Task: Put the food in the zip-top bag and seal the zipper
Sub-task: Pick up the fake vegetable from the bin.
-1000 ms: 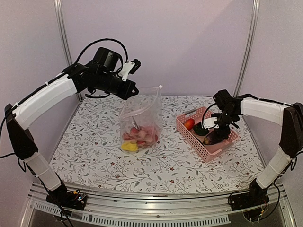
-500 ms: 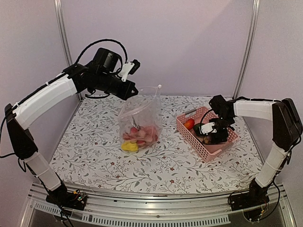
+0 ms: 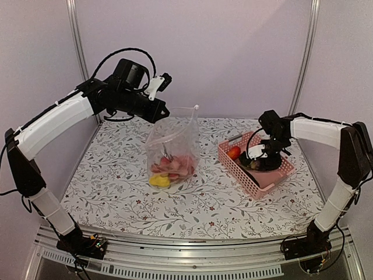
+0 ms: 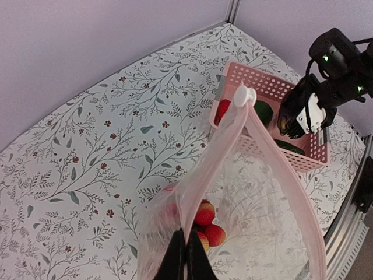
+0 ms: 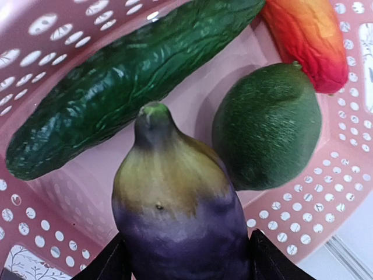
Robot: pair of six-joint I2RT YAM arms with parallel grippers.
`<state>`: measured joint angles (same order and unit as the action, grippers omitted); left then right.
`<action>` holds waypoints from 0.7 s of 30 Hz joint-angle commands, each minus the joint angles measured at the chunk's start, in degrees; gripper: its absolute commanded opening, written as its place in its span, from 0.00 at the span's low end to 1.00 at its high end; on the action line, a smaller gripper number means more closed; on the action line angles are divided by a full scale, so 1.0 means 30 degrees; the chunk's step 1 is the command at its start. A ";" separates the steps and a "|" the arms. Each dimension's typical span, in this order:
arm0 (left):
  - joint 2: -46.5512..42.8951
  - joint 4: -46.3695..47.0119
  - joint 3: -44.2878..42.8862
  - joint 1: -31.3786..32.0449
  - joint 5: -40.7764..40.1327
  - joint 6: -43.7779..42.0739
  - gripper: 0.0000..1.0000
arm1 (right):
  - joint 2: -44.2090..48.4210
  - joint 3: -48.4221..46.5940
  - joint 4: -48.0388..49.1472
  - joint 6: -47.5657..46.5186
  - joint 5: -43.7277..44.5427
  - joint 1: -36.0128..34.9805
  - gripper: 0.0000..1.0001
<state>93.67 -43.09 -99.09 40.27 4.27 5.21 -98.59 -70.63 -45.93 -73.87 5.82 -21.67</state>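
The clear zip-top bag [image 3: 175, 140] hangs upright at the table's middle, mouth open. My left gripper [image 3: 165, 111] is shut on its mouth edge with the zipper strip and holds it up; the left wrist view shows the fingertips [image 4: 185, 245] pinching the film. Red and orange fruits [image 4: 205, 214] and a yellow pepper [image 3: 159, 180] lie inside the bag. My right gripper [image 3: 262, 158] is in the pink basket [image 3: 256, 188], its fingers against both sides of the purple eggplant [image 5: 175, 198]. Beside the eggplant lie a cucumber [image 5: 128, 81], a green fruit [image 5: 268, 125] and a red pepper [image 5: 309, 35].
The pink basket stands right of the bag, about a hand's width away. A white slider tab [image 4: 242, 95] sits at the far end of the bag's mouth. Metal frame posts [image 3: 74, 35] stand at the back corners. The flowered tablecloth [image 3: 116, 175] covers the table.
My right gripper stayed at about the same spot in the basket and now has the eggplant between its fingers. The left arm and the bag have hardly moved.
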 commanded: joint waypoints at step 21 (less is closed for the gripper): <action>0.0720 0.0671 -0.0928 -0.0339 0.1608 0.0177 0.00 | 0.3195 -1.2874 0.1036 1.1421 -1.9314 -0.2375 0.40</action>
<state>94.43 -42.89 -100.51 40.07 7.16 5.61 -89.06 -107.13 -52.84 -52.90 -37.32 -25.76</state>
